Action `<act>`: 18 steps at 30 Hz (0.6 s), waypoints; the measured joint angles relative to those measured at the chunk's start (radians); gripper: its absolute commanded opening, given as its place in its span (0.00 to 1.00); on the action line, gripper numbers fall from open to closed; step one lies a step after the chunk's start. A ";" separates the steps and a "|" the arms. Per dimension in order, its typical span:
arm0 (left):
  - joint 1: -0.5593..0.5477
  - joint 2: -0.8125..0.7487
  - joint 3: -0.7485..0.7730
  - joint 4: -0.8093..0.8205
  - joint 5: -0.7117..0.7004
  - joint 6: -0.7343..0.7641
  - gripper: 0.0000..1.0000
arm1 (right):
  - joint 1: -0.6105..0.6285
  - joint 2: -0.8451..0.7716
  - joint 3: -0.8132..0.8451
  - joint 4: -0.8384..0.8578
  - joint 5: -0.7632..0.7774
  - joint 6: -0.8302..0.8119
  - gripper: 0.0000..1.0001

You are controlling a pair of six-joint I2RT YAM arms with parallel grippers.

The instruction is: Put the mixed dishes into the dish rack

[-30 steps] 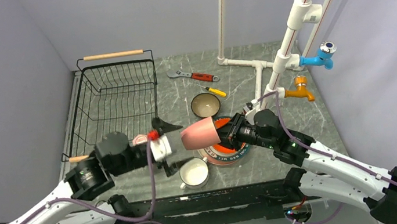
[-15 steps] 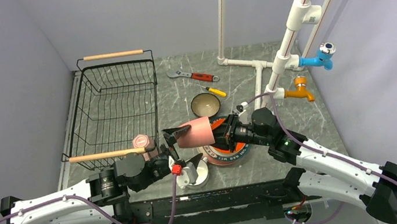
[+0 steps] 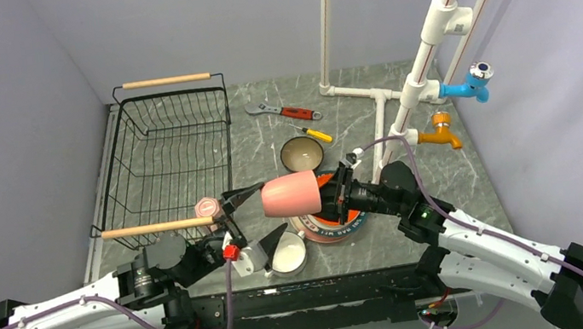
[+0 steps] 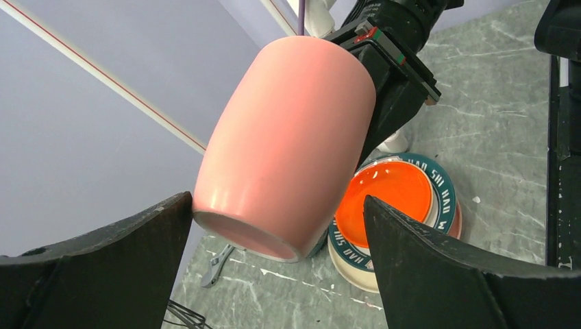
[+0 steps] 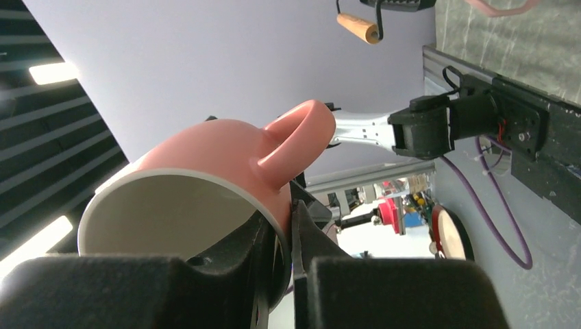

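The left gripper (image 3: 270,208) is spread fully and empty, one finger on each side of the pink mug (image 3: 292,195), not touching it. The white mug (image 3: 288,254) lies just below. The pink mug is held sideways in the air above the stacked plates (image 3: 327,227), pinched at its rim beside the handle by the right gripper (image 3: 335,195). Glazed ceramic is judged rigid, slippery and brittle, so the body should be clamped squarely. The dish rack (image 3: 228,126) stands far left, and its near wooden handle (image 3: 155,227) must be cleared.
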 measured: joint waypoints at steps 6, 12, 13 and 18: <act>0.097 -0.025 -0.010 -0.010 0.110 -0.003 0.99 | -0.001 0.025 -0.006 0.026 -0.056 0.008 0.00; 0.172 0.011 0.001 -0.026 0.256 -0.012 0.99 | -0.004 0.036 -0.006 0.032 -0.092 0.008 0.00; 0.177 0.021 0.001 -0.025 0.274 -0.012 0.99 | -0.004 0.040 -0.006 0.034 -0.104 0.008 0.00; 0.219 0.047 0.001 -0.014 0.356 -0.029 0.99 | -0.003 0.048 -0.006 0.038 -0.140 0.010 0.00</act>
